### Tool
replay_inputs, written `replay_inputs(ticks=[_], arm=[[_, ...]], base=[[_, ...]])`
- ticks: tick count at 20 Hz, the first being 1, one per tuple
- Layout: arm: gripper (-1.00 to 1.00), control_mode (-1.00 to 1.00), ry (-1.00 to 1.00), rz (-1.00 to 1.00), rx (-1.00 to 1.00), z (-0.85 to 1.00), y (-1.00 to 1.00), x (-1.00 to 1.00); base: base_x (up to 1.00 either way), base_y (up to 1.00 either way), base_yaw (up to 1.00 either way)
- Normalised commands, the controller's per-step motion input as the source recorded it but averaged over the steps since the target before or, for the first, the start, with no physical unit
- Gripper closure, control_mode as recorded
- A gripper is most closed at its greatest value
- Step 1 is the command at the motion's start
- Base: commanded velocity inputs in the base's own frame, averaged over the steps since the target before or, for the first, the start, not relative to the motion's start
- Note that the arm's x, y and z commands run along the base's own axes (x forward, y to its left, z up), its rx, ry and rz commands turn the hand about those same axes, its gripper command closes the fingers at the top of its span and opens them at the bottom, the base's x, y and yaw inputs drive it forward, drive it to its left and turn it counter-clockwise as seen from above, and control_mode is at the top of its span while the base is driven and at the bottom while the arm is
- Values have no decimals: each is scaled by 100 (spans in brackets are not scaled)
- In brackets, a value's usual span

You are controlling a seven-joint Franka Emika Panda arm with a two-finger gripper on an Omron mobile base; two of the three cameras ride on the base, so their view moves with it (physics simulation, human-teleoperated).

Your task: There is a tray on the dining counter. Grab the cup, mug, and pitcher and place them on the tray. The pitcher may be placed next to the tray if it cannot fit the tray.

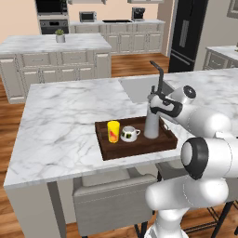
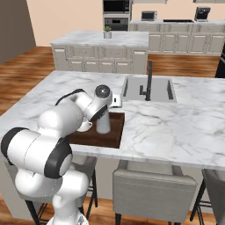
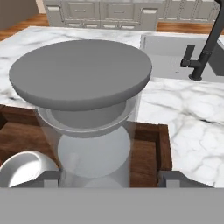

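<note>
The gripper (image 1: 155,103) is opening around the tall pitcher (image 1: 151,124), which is standing upright on the tray (image 1: 135,146) right below it.

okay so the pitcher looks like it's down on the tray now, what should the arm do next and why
Probably lift the gripper straight up and clear. The pitcher stands upright inside the tray, beside the mug and the cup, and the fingertips sit apart on either side of it, apparently released. A sideways pull could tip the tall pitcher.
</note>
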Motion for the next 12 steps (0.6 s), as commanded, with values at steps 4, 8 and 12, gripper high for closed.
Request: replay_inputs(ticks=[4,8,12], arm=[[-100,-100,0,0,0,0,0,0],[-100,-100,0,0,0,0,0,-5],[-100,-100,0,0,0,0,0,-11]], base=[[0,0,0],[0,0,0],[0,0,0]])
